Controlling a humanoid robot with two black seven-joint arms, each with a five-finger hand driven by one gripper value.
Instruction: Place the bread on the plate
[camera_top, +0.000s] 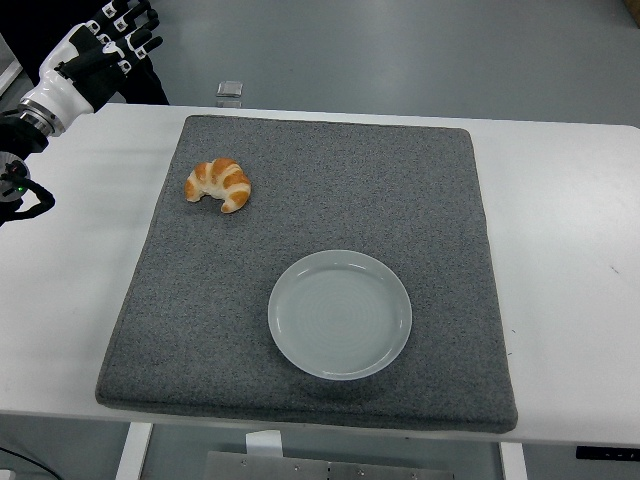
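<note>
A golden croissant (219, 184) lies on the grey mat (330, 170) near its far left corner. An empty pale plate (340, 314) sits on the mat toward the near middle, well apart from the bread. My left hand (112, 38) hovers at the top left, beyond the table's far left corner, up and left of the croissant, with its fingers spread and nothing in them. No right arm shows.
The grey mat covers most of the white table (570, 230). A small clear object (230, 92) stands at the table's far edge, just behind the mat. White table strips run along both sides of the mat.
</note>
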